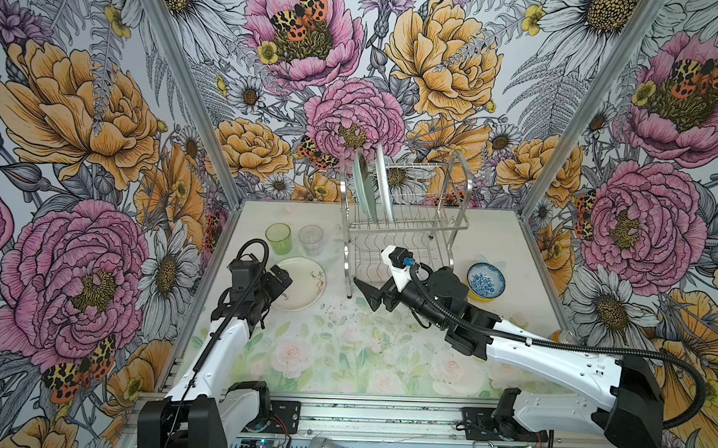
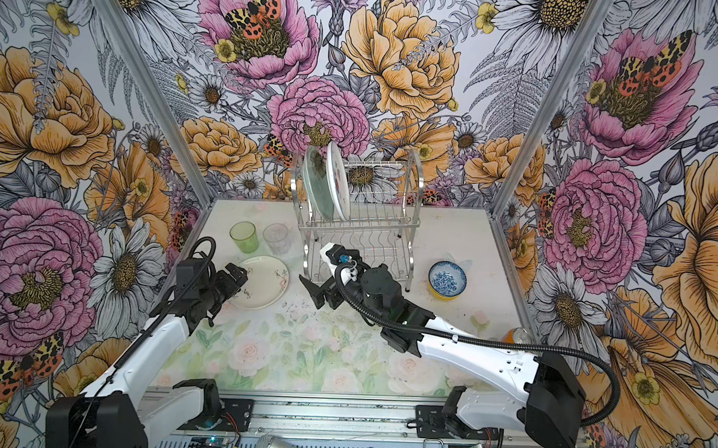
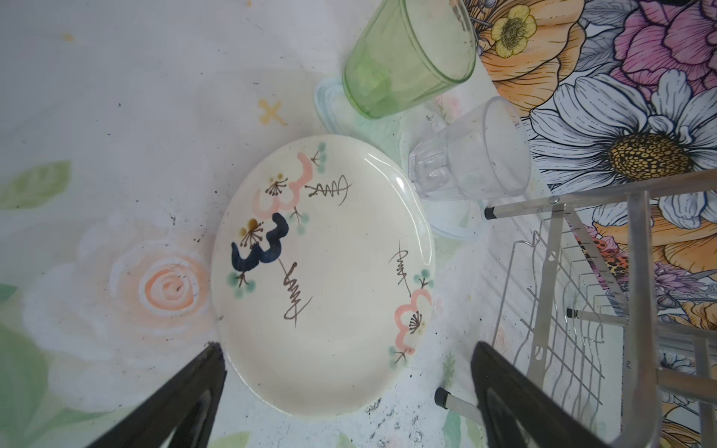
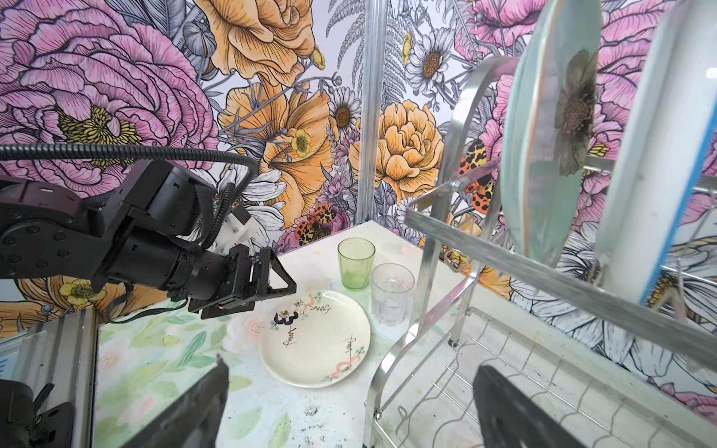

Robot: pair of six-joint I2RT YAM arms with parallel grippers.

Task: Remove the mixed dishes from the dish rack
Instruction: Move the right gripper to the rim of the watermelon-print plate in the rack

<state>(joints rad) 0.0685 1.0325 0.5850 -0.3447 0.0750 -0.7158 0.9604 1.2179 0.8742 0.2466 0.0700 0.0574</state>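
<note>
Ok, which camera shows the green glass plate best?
The right wrist view: the green glass plate is close and large there, standing on edge on the top tier of the rack. Both top views show the plate whole but small. The left wrist view misses it.

three walls (image 1: 356, 67) papered with huge pink, orange and white flowers and spotted moths meet at bare metal corner posts (image 1: 183, 80). the tabletop (image 1: 343, 349) shows a pale rose print, flecked with dark specks (image 1: 334, 311).
</note>
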